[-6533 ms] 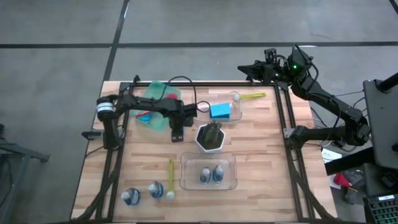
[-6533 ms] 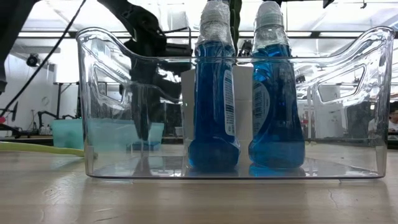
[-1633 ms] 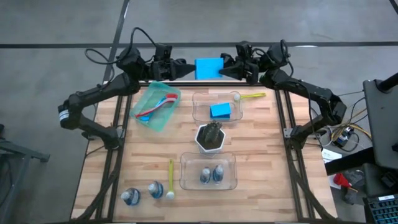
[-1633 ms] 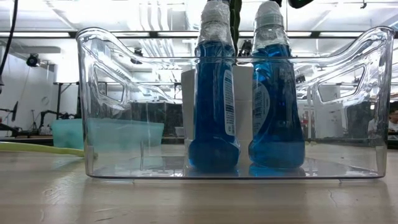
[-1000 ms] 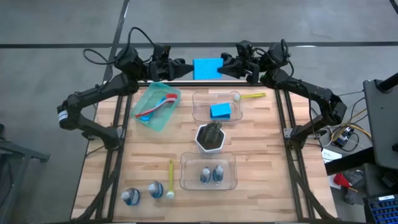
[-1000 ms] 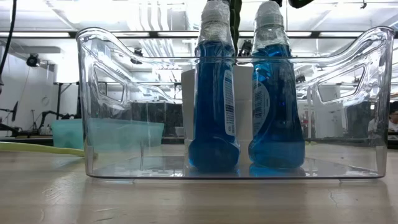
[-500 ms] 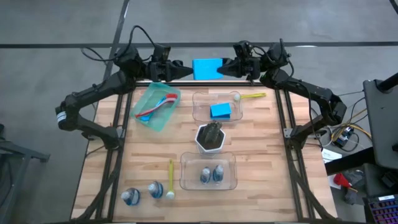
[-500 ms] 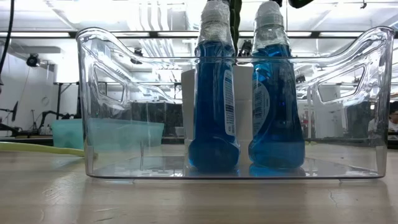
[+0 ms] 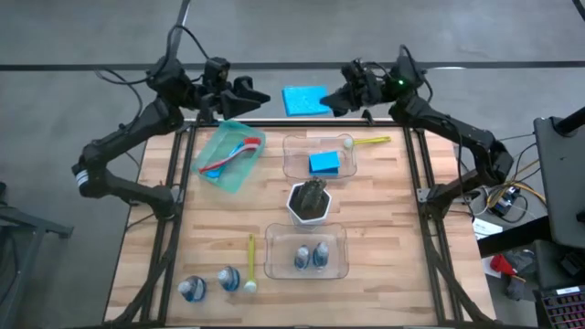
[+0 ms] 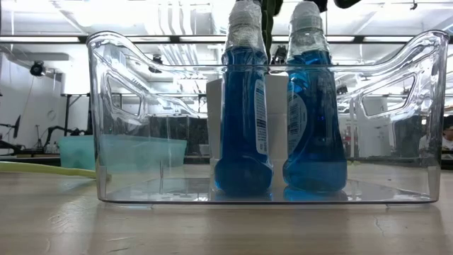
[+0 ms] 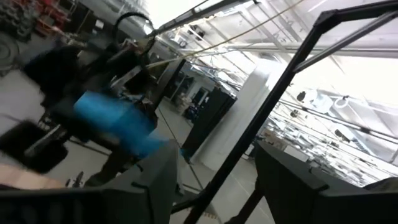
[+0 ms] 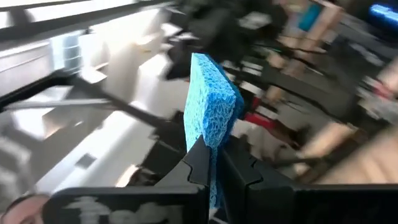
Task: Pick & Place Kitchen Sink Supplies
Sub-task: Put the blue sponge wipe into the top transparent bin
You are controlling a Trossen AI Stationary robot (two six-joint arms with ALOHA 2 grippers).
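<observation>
A flat blue sponge hangs in the air beyond the table's far edge, held by my right gripper, which is shut on its right end. My left gripper is open, a little to the left of the sponge and apart from it; its wrist view shows the sponge ahead of the open fingers. A second blue sponge lies in a clear bin. Two blue-liquid bottles stand in the near bin. Two more bottles stand near the table's near left corner, beside a yellow brush. My right gripper pinches the sponge's right end between its two fingers. The fingers come in about level from the table's right. The sponge is lifted clear and sticks straight out past the fingertips toward the left.
A green tray with a pink and a blue brush sits at the far left. A yellow brush lies by the far bin. The white hexagonal pot stands mid-table. The black frame rails edge the table.
My left gripper has let go of the sponge's left end and drawn back toward the table's left, with its arm swinging outward. The sponge has stayed in my right gripper at about the same place beyond the far edge.
</observation>
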